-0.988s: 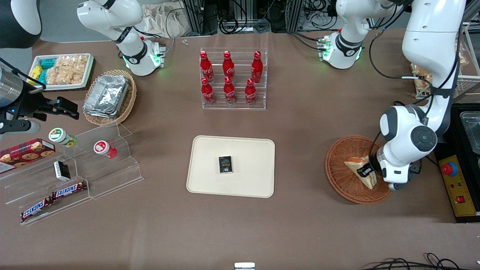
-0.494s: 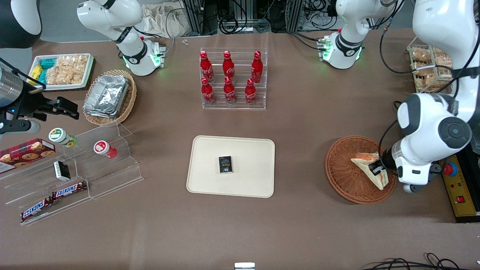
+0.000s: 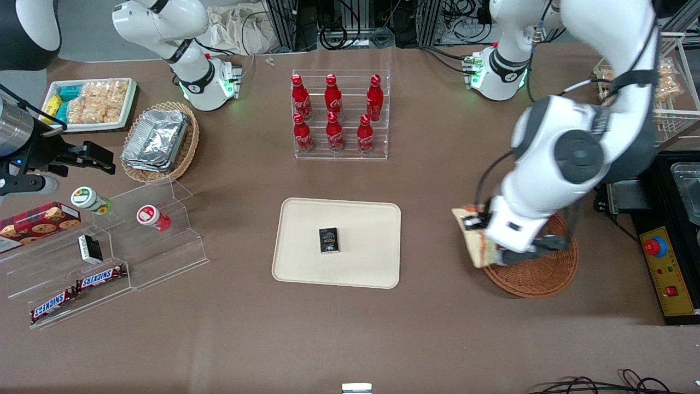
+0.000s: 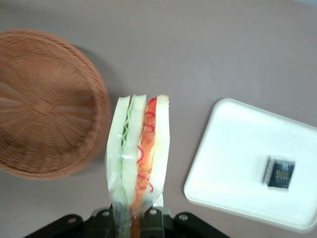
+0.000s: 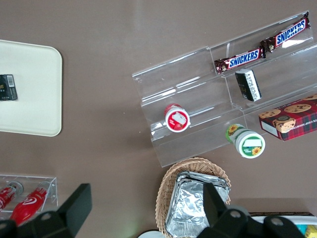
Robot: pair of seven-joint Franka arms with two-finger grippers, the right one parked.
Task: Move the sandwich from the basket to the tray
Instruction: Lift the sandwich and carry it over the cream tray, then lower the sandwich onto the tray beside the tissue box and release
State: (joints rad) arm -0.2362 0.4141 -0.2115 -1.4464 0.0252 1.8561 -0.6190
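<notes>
Front view, gripper [image 3: 477,236]: up in the air over the basket's edge that faces the tray; jaws clamped on the sandwich
Front view, sandwich [image 3: 473,234]: off the wicker and hanging in the grip, over the brown table between basket and tray; wedge tilted, point aimed toward the front camera
Front view, basket [image 3: 538,271]: round, reddish-brown, partly covered by the white arm; nothing shows in the part I can see
Front view, tray [image 3: 306,262]: cream, flat on the table, well apart from the basket; a small dark packet [image 3: 328,240] lies near its middle
Left wrist view, sandwich [image 4: 139,163]: cut edge up, green and red filling between pale slices; fingers [image 4: 151,221] pinch its narrow end
Left wrist view, basket [image 4: 44,104]: empty, just beside the sandwich
Left wrist view, tray [image 4: 233,148]: carries the dark packet [image 4: 279,172]; sandwich not yet over it
Right wrist view, tray [image 5: 34,99]: two corners visible, dark packet [image 5: 7,87] on it
</notes>
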